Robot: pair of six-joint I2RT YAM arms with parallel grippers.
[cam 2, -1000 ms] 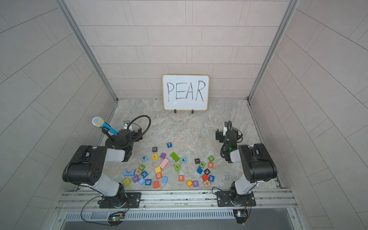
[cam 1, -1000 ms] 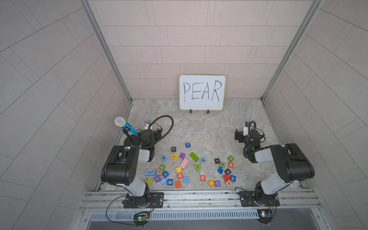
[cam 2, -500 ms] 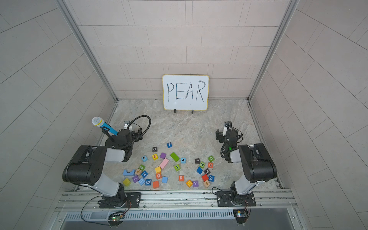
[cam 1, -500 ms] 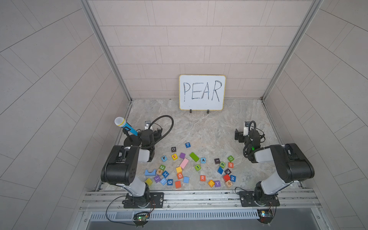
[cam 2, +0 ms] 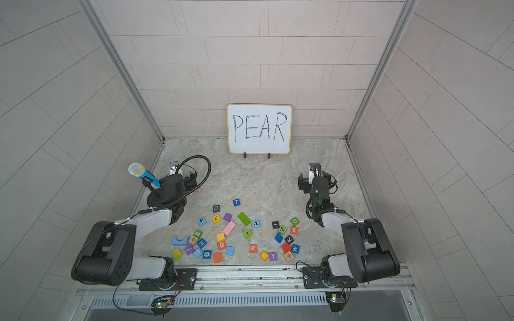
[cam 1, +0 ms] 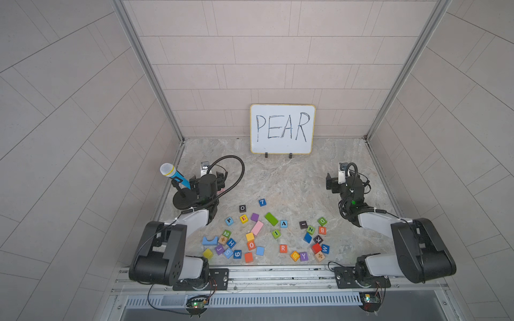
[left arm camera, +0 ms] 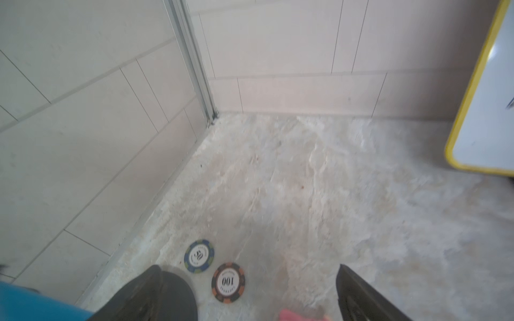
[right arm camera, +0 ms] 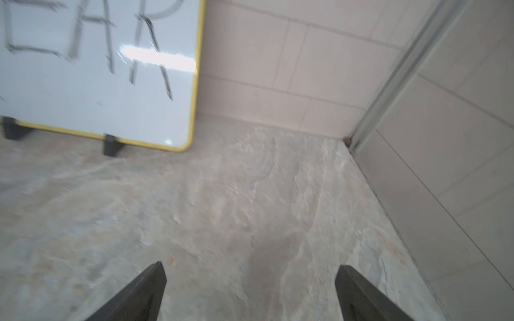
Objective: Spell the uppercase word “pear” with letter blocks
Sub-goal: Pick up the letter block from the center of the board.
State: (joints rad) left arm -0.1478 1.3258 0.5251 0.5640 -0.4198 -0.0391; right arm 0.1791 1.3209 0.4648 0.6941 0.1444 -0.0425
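**Item 1. My left gripper [left arm camera: 248, 266].** The jaws are spread wide with nothing between them. It hangs near the table's [cam 1: 292, 180] left edge, facing the back-left corner. A blue poker chip [left arm camera: 199, 256] and an orange poker chip [left arm camera: 228, 282] lie on the surface by its fingertips, and a blue microphone [cam 1: 168, 170] stands alongside.

**Item 2. P block [cam 1: 229, 221].** Light blue with a black letter. It sits toward the front edge, well apart from my left gripper, on the arm-base side.

**Item 3. E block [cam 1: 244, 218].** Yellow with a red letter. It sits just beside the P, on its right (a narrow gap shows in both top views).

**Item 4. A block [cam 1: 283, 223].** Light blue. It sits about mid-width of the table, just right of a long green block [cam 1: 271, 218] and roughly level with the P and E.

**Item 5. R block [cam 1: 283, 248].** Orange with a white letter. It is nearer the front edge than the other three.

**Item 6. My right gripper [right arm camera: 250, 264].** The jaws are wide and empty. It hangs near the right edge, facing the back-right corner, and the whiteboard [right arm camera: 97, 91] at the back edge is in its view. All four letters lie well apart from it, toward the front.
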